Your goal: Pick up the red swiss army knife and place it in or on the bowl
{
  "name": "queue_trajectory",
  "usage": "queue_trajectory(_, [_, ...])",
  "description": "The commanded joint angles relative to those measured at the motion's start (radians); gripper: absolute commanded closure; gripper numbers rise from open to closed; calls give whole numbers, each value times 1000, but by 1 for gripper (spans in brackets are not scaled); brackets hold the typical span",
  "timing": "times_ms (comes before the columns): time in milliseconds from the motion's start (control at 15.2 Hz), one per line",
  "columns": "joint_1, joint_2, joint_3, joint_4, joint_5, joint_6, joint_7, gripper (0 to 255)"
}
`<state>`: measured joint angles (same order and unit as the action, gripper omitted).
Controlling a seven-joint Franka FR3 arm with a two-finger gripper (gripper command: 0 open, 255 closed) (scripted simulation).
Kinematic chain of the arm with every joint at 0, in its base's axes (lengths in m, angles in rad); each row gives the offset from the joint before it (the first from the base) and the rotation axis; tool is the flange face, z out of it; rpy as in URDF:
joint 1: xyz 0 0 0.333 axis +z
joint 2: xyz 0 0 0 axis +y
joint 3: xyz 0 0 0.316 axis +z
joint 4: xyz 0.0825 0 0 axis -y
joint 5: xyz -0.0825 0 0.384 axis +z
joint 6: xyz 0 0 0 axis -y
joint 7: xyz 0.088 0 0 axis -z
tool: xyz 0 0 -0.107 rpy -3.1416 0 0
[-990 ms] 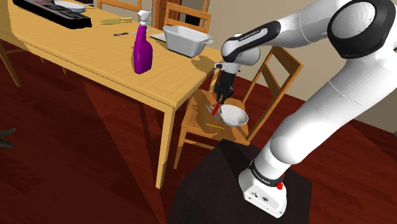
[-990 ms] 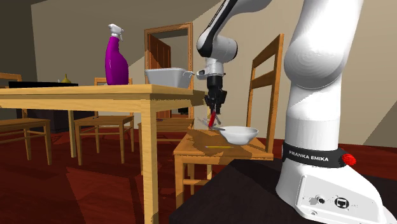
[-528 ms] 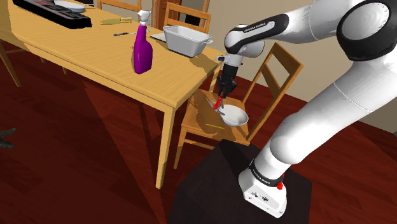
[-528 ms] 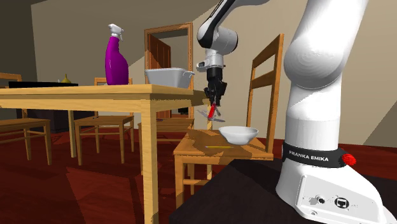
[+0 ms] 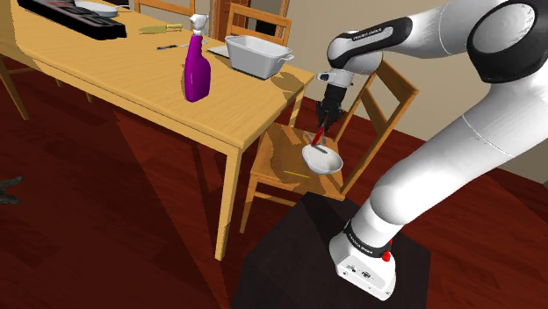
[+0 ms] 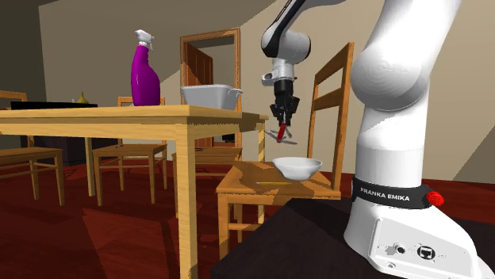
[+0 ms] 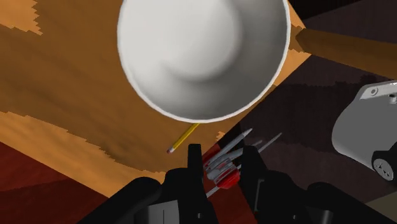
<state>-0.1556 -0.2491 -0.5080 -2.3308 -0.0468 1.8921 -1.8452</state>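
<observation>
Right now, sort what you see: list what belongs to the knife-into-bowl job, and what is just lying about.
Job: red swiss army knife, clasped in the tool, in the air; white bowl on the chair seat.
Lying about: yellow pencil on the seat beside the bowl; purple spray bottle and grey tub on the table.

- White bowl (image 5: 323,159), upright, rests on a wooden chair seat (image 5: 279,161).
- Red swiss army knife (image 7: 221,167), thin metal blades fanned out, hangs in the air above the bowl, clasped in the tool (image 6: 282,122).
</observation>
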Motion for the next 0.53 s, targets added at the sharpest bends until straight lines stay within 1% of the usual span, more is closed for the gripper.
queue_trajectory(0, [-25,-5,-30,24,-22,-30,-46,255])
queue_trajectory(198, [-57,14,-82,72,-42,-60,-126,255])
queue_trajectory(462, [-56,37,-91,37,-34,-4,-136,255])
